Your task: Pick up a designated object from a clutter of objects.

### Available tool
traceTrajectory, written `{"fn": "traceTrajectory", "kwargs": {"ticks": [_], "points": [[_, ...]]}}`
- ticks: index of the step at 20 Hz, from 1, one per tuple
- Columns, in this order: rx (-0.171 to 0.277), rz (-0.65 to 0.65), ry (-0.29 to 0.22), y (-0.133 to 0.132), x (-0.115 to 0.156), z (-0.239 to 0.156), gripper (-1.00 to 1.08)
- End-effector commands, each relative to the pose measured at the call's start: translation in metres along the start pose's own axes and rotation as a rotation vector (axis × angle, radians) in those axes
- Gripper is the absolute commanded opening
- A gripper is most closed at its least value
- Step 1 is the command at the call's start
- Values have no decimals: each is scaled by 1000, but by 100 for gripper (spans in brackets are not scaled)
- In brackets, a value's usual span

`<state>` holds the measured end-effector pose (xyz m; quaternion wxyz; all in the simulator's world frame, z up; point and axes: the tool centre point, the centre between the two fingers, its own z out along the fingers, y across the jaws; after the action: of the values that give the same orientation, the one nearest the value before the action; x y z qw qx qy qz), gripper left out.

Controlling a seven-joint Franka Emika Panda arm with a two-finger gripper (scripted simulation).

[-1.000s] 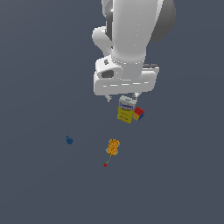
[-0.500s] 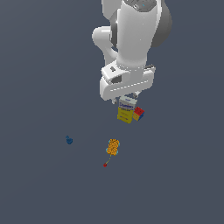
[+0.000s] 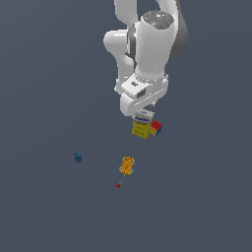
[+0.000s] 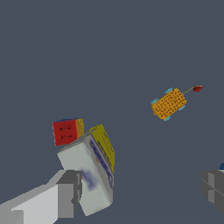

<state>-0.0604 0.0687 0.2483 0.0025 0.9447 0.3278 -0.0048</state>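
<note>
Above yellow box [image 3: 141, 128] | arm upright, wrist pointing down | tool [image 4: 140, 192] spread wide, one finger beside box

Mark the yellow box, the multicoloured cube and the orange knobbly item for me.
yellow box [image 4: 94, 173], wrist view, on its white top face.
multicoloured cube [image 4: 65, 132], wrist view, on its red face.
orange knobbly item [image 3: 127, 165], exterior view, on the middle of its body.

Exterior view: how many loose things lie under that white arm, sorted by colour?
Yellow box: 1
Multicoloured cube: 1
Orange knobbly item: 1
Blue item: 1
Total: 4
</note>
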Motion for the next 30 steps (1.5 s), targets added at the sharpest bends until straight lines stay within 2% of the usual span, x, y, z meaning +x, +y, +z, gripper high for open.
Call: {"fn": "traceTrajectory", "kwargs": {"ticks": [1, 8, 15, 21, 30], "points": [[0, -72, 2, -8, -5, 8, 100], [1, -258, 7, -29, -20, 28, 100], [0, -382, 10, -43, -32, 41, 100], [-1, -433, 11, -49, -37, 46, 100], [-1, -435, 11, -49, -37, 52, 100]]}}
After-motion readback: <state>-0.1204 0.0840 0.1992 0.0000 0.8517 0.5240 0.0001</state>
